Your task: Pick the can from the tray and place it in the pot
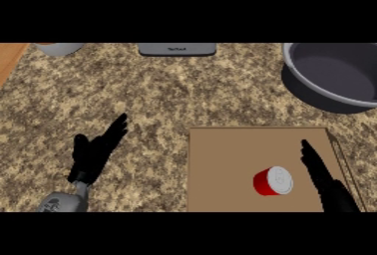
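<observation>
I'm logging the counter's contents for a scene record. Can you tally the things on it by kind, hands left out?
Can, red: 1
Tray, brown: 1
Pot, grey: 1
Pale cup-like thing at the top left edge: 1
Grey appliance at the top edge: 1
Total: 5

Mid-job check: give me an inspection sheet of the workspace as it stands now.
Surface: speckled stone counter; wooden strip at far left edge.
Job's things: red can upright on the brown tray; grey pot at upper right, nothing seen inside.
Clutter: white cup and grey appliance along far edge.
Hands: left hand open, resting over the counter left of the tray; right hand open, just right of the can, not holding it.
Cables: nothing seen.
Surroundings: nothing seen beyond the counter.
</observation>
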